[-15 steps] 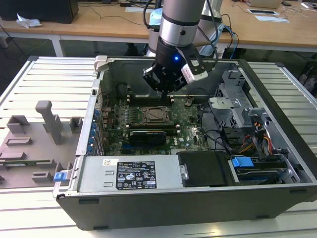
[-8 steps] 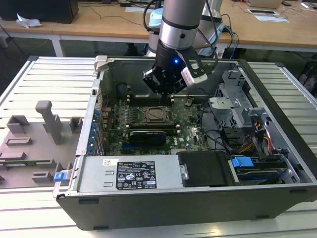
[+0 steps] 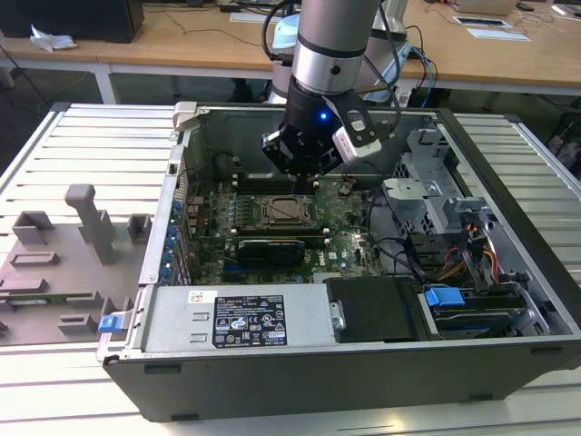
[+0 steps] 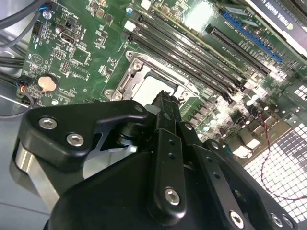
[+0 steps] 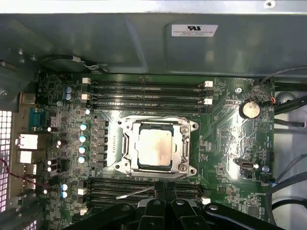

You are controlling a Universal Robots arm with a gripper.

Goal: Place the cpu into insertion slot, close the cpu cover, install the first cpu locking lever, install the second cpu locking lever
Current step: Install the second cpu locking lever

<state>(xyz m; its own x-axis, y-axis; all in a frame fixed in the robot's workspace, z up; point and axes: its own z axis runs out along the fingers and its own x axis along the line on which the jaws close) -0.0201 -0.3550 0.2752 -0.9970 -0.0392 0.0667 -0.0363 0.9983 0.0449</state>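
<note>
Silvery cpu cover frames the cpu, tool partly cropped.

My end effector was matt black, plastic-looking, with bright metal screw heads. On the glossy green circuit board, the cpu showed a dull, brushed silver-grey metal top, framed by the shiny silvery metal cpu cover. Beside that cover, the memory slots looked black plastic.

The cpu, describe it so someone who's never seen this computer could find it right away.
Look inside the open computer case at the green board on its floor. Between two banks of long black memory slots sits a silvery cover; the cpu is the dull grey square in its window, the only flat metal plate there.
</note>
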